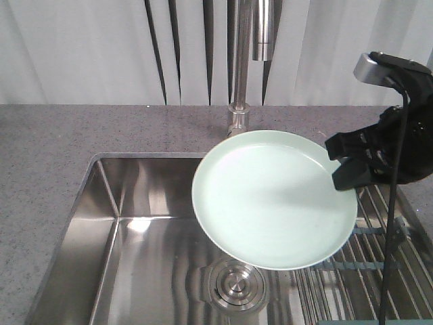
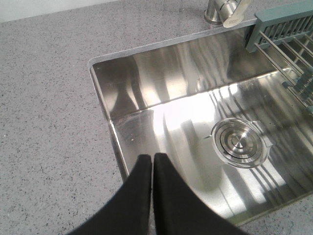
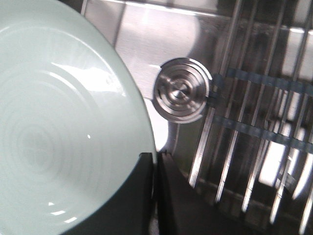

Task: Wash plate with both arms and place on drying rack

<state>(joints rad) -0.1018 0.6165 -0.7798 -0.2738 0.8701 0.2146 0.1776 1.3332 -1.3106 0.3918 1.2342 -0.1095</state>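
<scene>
Pale green and shiny, the plate [image 1: 274, 200] is up in the air over the sink [image 1: 101, 223]. It is tilted, so its face shows to the front camera. It hangs just in front of the tap [image 1: 242, 68], above the round drain [image 1: 235, 284]. It touches nothing but the gripper.

The right gripper [image 1: 342, 177] holds the plate by its right edge. The jaws are pinched tight on the rim, one on each side. The right wrist camera shows this up close, with the rings on the plate's face beside them.

The left gripper [image 2: 152, 160] is over the near left corner of the sink, well apart from the plate. Its two jaws are pressed together with nothing between them.

The drying rack [image 1: 385, 250] sits across the right side of the sink, below and beside the plate. Its thin metal bars have no plate on them. The grey counter [image 1: 47, 149] runs all around.

How far along is the job? The plate has been picked up, so that part is done. No water comes from the tap, and I cannot tell if the plate is wet or clean. Only one arm is on the plate, so the washing with both arms looks not yet done. After that, the plate has to go onto the rack.
</scene>
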